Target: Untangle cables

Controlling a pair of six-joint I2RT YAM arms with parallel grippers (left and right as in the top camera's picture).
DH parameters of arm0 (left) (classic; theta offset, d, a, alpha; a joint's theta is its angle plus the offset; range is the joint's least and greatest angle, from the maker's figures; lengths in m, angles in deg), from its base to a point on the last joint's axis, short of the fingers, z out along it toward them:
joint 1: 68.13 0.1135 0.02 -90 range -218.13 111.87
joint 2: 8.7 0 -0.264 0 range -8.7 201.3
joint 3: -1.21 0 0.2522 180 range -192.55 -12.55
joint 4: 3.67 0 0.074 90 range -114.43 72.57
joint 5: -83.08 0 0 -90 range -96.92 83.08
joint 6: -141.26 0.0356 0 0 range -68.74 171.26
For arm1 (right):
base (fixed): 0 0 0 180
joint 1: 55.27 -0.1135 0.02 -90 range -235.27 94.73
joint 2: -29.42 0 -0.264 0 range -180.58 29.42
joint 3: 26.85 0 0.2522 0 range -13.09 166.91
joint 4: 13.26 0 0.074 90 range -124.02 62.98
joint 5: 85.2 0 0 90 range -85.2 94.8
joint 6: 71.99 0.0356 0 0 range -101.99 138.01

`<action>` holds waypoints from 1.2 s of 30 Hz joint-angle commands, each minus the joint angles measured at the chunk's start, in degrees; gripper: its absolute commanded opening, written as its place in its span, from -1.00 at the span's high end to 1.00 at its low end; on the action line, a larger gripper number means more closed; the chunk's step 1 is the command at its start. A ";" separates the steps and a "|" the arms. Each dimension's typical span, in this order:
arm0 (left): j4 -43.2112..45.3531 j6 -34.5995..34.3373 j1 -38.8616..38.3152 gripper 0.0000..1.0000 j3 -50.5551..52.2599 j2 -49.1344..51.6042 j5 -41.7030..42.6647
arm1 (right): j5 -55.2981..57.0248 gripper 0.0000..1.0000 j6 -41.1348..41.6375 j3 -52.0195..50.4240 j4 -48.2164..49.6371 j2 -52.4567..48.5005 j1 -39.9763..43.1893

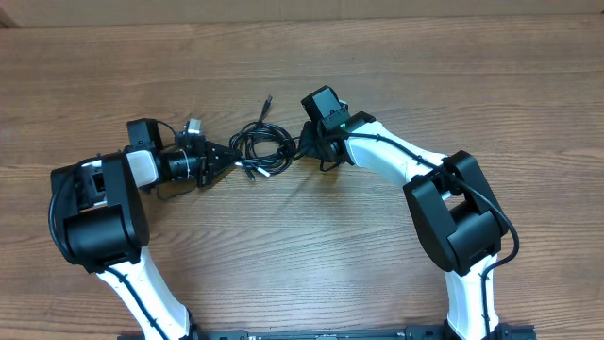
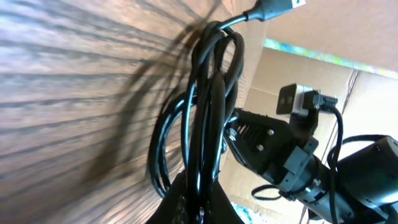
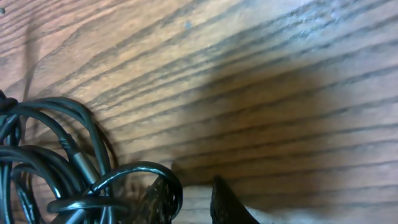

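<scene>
The cables (image 1: 262,144) lie as one tangled bundle of thin black loops in the middle of the wooden table (image 1: 311,57), and one plug end (image 1: 268,100) points away to the far side. My left gripper (image 1: 229,159) is at the bundle's left side. In the left wrist view, several strands (image 2: 205,112) run straight down into that gripper (image 2: 200,208), which is shut on them. My right gripper (image 1: 300,144) is at the bundle's right edge. It (image 3: 194,200) stands slightly open, with a cable loop (image 3: 146,168) curling over the inner side of its left finger (image 3: 160,199) and bare wood in the gap.
A cardboard wall (image 2: 292,68) stands beyond the table in the left wrist view, and the right arm's wrist (image 2: 280,149) is close behind the bundle. Both arm bases sit at the near edge (image 1: 311,332).
</scene>
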 commanded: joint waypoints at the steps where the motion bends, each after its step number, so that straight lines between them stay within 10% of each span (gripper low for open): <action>1: -0.37 1.05 5.55 0.91 -0.35 -0.79 -6.54 | 14.19 0.63 3.08 -0.96 -2.51 -0.63 5.68; 22: 9.77 3.41 0.24 0.57 -0.39 -0.79 4.57 | -12.00 0.31 -28.98 -0.96 5.11 -0.66 3.08; 32: 14.27 4.09 -4.50 0.37 -0.39 -0.79 5.46 | -17.70 0.28 -30.69 -1.25 3.58 -0.66 2.67; 36: 11.43 4.09 -4.81 -0.03 -0.39 -0.79 2.05 | -13.97 0.29 -30.45 -2.03 4.59 -0.66 2.19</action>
